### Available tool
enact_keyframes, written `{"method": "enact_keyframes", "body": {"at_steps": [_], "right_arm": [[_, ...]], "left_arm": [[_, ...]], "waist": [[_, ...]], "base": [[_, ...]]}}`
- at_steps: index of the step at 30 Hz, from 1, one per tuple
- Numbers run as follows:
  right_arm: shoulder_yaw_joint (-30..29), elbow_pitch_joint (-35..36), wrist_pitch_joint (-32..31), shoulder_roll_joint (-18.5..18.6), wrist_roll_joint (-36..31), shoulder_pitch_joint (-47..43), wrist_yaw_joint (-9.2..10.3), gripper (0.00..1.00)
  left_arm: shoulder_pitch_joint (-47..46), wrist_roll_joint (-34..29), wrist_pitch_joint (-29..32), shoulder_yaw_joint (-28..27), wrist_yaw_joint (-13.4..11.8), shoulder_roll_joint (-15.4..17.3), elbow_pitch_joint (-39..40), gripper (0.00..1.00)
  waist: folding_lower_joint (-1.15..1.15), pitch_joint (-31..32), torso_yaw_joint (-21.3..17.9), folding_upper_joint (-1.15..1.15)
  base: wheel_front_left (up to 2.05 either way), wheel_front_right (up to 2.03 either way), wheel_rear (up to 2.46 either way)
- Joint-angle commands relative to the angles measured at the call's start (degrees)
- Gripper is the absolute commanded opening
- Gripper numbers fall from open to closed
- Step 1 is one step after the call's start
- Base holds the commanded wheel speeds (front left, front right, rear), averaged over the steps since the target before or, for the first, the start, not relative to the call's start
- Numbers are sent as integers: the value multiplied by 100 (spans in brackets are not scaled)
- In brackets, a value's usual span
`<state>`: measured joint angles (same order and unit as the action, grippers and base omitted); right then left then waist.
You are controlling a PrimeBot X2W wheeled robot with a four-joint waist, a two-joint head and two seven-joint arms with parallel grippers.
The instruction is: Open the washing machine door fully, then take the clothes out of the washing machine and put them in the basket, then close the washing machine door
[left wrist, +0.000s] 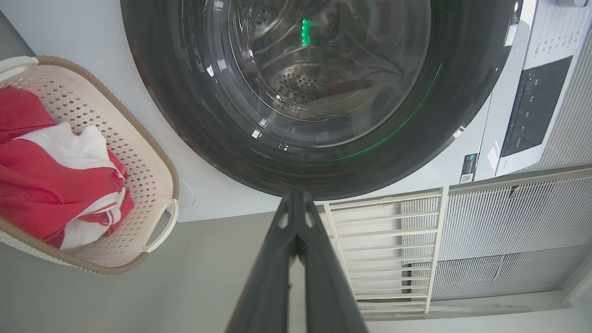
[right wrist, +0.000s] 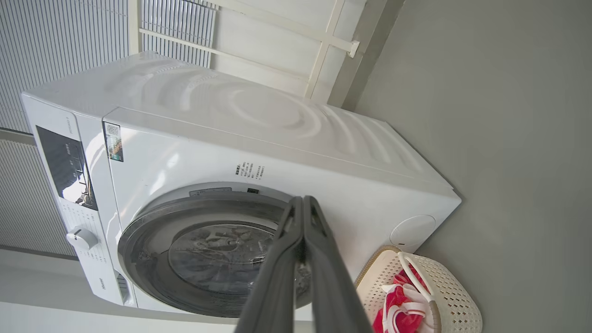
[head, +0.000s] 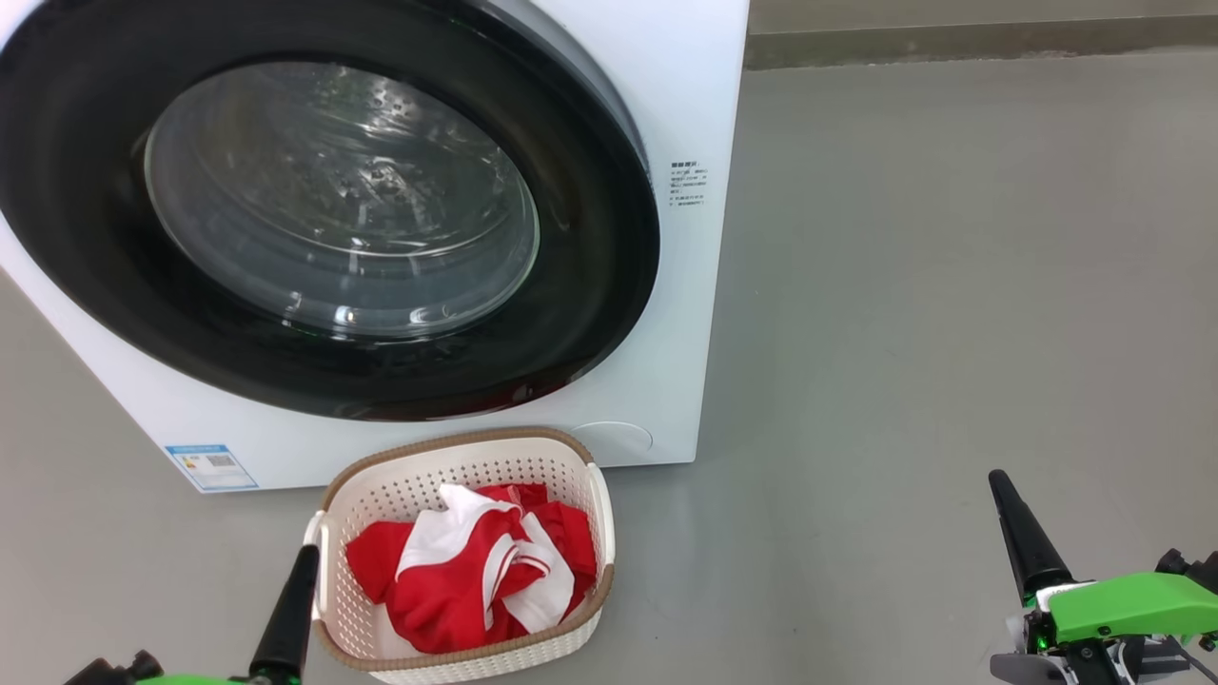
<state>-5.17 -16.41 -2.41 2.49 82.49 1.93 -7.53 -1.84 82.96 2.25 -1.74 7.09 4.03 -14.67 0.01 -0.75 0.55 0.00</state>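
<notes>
One big white front-loading washing machine (head: 680, 333), just the one. One large round door with a glossy black rim and clear glass window (head: 333, 209). One white knob (right wrist: 82, 238), one dark control panel (right wrist: 67, 166), one round white flap (head: 614, 438) down low. Labels, at least three: one blue-edged sticker (head: 211, 466), one block of small print (head: 687, 184), one dark sticker (right wrist: 113, 141). One cream perforated plastic basket with a brown woven-look rim (head: 400, 495), two side handles (head: 601, 514). One heap of red-and-white fabric clothes (head: 457, 580); number of garments impossible to tell. Left gripper (head: 306, 561), right gripper (head: 999, 485): two in all, two long dark fingers (left wrist: 270, 277) apiece.
</notes>
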Motion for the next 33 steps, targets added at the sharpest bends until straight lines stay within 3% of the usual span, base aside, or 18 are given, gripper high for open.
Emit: {"method": "enact_keyframes", "body": {"at_steps": [1, 18, 33], "right_arm": [[51, 187, -33, 102, 123, 299, 4, 0], [-31, 244, -324, 116, 1054, 416, 4, 0], [-52, 243, -341, 101, 1036, 418, 4, 0]], "left_arm": [[-289, 113, 39, -192, 34, 47, 113, 0], [-424, 1024, 324, -353, 40, -23, 67, 0], [-426, 1004, 343, -377, 40, -41, 66, 0]], "waist": [[0, 3, -3, 0], [0, 57, -55, 0], [0, 57, -55, 0]], "base": [[0, 0, 0], [0, 0, 0], [0, 0, 0]]}}
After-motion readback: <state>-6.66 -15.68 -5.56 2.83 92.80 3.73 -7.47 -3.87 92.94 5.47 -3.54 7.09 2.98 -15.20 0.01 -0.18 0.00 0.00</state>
